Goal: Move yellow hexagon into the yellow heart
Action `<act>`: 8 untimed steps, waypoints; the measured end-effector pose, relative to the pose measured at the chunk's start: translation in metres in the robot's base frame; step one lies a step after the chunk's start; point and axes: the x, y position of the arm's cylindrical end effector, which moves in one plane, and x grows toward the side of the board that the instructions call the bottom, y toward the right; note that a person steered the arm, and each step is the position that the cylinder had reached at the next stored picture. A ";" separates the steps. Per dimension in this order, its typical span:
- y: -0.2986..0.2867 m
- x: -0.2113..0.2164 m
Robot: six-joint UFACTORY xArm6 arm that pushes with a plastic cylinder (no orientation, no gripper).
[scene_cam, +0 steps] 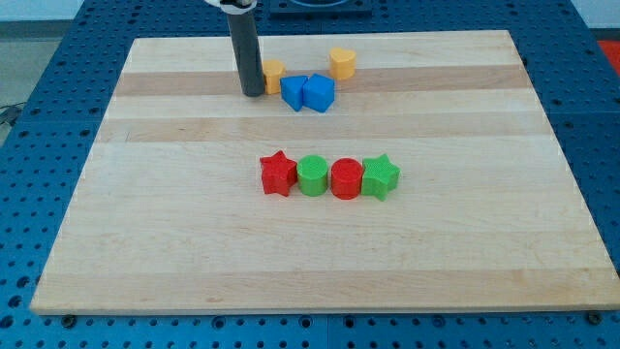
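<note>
there is no gripper here, just a dark rod, and my tip [253, 93] rests on the wooden board [194, 242] against the view's left side of the yellow hexagon [274, 72], holding nothing. just right of the yellow hexagon sit two blue blocks [308, 93], touching each other. the yellow heart [342, 63] lies farther right of the yellow hexagon, slightly toward the view's top.

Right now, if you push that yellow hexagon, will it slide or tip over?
Probably slide: the yellow hexagon looks squat and flat-based on the smooth wooden board. My tip touches its left side, so it may twist toward the blue blocks.
</note>
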 end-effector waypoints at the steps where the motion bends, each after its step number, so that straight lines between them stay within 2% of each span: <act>1: 0.000 0.000; 6: 0.010 -0.014; 7: 0.036 -0.014; 8: 0.039 -0.014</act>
